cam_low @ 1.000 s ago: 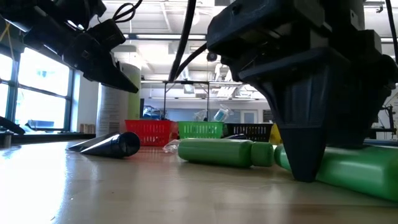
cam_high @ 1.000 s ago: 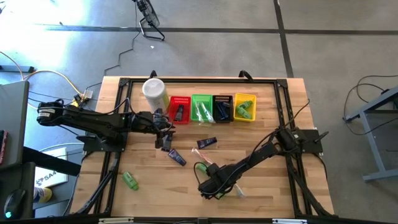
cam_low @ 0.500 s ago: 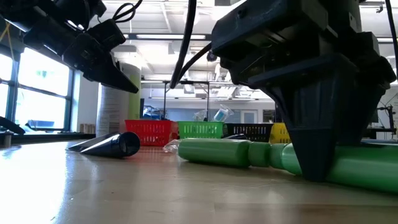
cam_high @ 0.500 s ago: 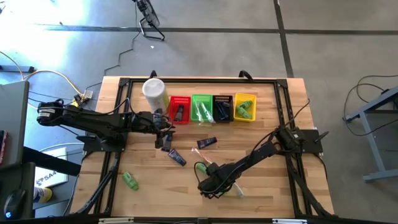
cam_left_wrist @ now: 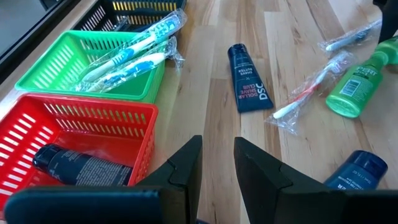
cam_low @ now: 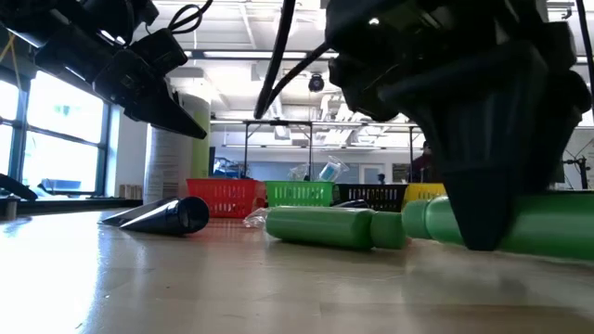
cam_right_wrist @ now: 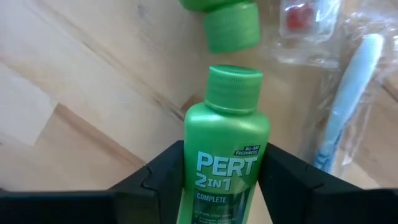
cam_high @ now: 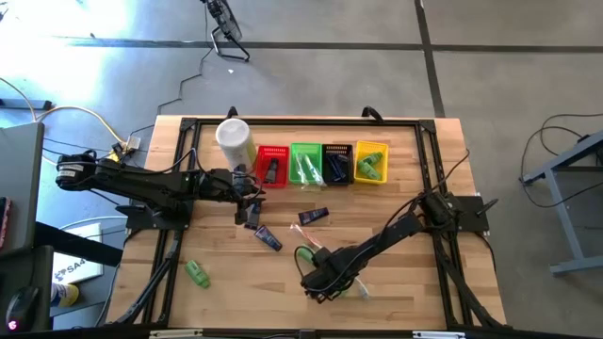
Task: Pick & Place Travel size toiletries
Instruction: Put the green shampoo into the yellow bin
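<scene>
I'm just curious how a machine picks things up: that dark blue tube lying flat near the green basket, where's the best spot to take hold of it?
Probably across the middle of the dark blue tube, coming straight down from above. It lies flat on the table with both long sides free, and its flattened body is narrow enough there for gripper fingers to straddle.

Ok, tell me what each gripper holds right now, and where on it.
The right gripper clamps a green Pert bottle across its body, below the cap. The left gripper holds nothing, its fingers nearly together over bare wood beside the red basket.
</scene>
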`<state>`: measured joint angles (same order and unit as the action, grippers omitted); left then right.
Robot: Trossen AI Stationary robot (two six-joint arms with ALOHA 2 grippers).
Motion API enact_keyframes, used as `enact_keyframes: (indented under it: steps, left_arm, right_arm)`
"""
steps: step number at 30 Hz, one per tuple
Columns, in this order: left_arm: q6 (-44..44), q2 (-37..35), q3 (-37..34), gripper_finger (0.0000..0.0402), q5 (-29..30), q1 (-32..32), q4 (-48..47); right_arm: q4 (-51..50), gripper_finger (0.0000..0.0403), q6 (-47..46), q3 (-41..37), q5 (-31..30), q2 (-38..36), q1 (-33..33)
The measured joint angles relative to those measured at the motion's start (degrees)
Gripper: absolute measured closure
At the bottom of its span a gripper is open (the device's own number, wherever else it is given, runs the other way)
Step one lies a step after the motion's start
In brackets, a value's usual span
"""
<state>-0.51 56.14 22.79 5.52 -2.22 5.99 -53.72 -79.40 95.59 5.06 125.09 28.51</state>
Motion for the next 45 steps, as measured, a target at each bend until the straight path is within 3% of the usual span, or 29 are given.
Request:
enact_keyframes:
  steps: [13,20,35,45]
  left_arm:
    - [0.0,0.0,0.0,0.0313,0.0,0.0,-0.01]
    - [0.02,-0.02,0.0,0.0313,0.0,-0.02,0.05]
    - [0.01,-0.02,0.0,0.0313,0.0,0.0,0.06]
    - [0.08,-0.02,0.01,0.0313,0.03,-0.02,0.19]
  right_arm:
    - [-0.63,0.023,2.28,0.04,1.14,-0.91,-0.11]
    - [-3.46,0.0235,3.6,0.09,-1.17,-4.88,-0.71]
    - [-16.53,0.0238,6.39,0.15,-15.8,-22.09,-4.42]
    - [-27.23,0.0238,7.1,0.15,-25.61,-30.43,-10.41]
